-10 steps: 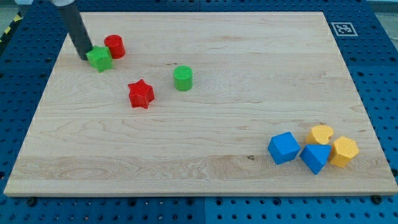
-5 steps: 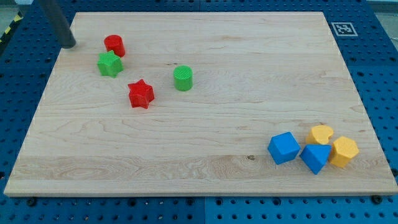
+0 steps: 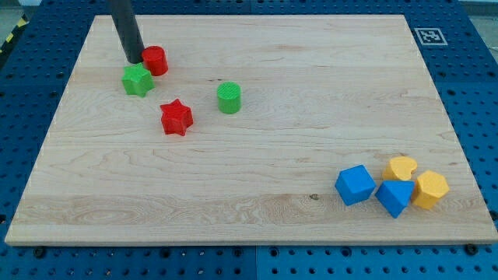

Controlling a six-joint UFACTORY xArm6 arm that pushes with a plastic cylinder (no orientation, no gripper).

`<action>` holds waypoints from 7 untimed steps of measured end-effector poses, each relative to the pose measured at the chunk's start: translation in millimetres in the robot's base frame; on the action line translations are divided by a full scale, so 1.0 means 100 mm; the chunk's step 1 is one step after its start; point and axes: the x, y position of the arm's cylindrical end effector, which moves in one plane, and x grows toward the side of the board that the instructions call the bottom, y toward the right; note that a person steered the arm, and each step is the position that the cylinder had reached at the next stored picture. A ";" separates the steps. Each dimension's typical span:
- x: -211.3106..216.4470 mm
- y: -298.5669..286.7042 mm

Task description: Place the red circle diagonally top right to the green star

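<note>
The red circle (image 3: 156, 60) sits near the board's top left. The green star (image 3: 138, 79) lies just below and to the left of it, almost touching. My tip (image 3: 134, 59) stands right against the red circle's left side and just above the green star. The dark rod rises from there out of the view's top.
A red star (image 3: 177, 117) lies below and right of the green star. A green circle (image 3: 229, 98) sits right of it. At the bottom right are a blue cube (image 3: 355, 185), a blue block (image 3: 394, 197) and two yellow blocks (image 3: 402, 167) (image 3: 430, 189). The wooden board (image 3: 272, 140) lies on a blue pegboard.
My tip moved from the green star's left side out to the board's left edge, then right to the red circle's left side. The red circle shifted slightly right.
</note>
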 end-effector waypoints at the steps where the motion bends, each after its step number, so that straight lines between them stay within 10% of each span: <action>1: 0.05 0.02; 7: 0.27 0.68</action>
